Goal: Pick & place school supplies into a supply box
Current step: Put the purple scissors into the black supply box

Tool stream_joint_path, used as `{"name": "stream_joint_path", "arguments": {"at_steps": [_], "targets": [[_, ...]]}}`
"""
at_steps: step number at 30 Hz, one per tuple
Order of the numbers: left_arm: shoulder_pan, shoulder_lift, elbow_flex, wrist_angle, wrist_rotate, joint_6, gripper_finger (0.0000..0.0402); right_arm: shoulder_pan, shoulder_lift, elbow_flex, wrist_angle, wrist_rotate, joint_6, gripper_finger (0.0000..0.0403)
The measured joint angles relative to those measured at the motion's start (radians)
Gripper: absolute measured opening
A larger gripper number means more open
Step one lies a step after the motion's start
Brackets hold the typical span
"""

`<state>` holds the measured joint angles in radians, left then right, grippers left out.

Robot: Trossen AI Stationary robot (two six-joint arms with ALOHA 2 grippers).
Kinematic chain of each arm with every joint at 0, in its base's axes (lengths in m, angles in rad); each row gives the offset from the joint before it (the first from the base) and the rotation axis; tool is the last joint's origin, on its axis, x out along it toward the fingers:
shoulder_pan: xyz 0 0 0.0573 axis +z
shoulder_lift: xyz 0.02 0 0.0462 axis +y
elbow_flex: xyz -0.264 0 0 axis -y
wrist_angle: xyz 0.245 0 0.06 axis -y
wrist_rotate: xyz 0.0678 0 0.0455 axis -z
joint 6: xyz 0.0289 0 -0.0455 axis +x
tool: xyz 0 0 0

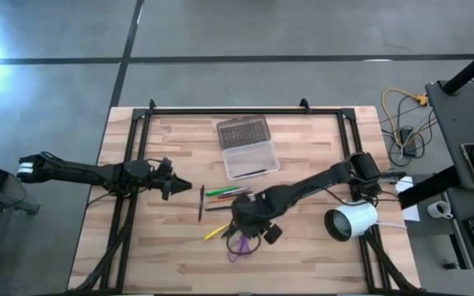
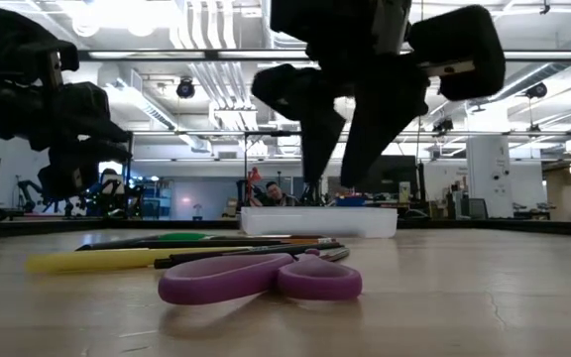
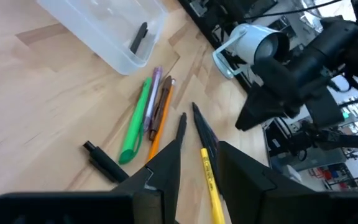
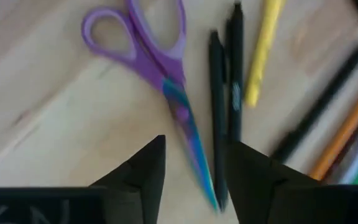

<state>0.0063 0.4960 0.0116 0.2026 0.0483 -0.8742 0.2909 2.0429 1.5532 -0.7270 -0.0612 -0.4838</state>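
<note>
Pens, pencils and markers lie loose at the table's middle: a green marker, an orange pencil, a yellow marker and black pens. Purple-handled scissors lie flat nearest the near edge. The clear supply box sits farther back, its grey lid folded open. My right gripper hangs open above the scissors' blades and the black pens. My left gripper is open, left of the pile.
A white cylinder lies on its side near the table's right edge. One black item rests inside the box. A single black pen lies apart, at the left of the pile. Black frame rails run along the table's sides.
</note>
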Motion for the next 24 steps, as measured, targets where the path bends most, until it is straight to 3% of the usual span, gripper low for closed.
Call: {"name": "stream_joint_path", "arguments": {"at_steps": [9,15,20,24], "targets": [[-0.002,0.008,0.026,0.012,0.105,0.0,0.0088,0.064,0.024,-0.001,0.133,0.008,-0.065,0.0166],[-0.002,0.008,0.051,0.0,0.119,-0.001,0.0088,0.094,0.053,-0.001,0.202,0.014,-0.013,0.0159],[-0.041,0.024,0.149,-0.007,0.108,0.015,0.0088,0.119,0.076,0.028,0.198,0.122,0.144,0.0155],[-0.066,0.086,0.265,-0.136,0.069,0.086,0.0088,0.136,0.072,0.028,0.193,0.112,0.095,0.0155]]}}
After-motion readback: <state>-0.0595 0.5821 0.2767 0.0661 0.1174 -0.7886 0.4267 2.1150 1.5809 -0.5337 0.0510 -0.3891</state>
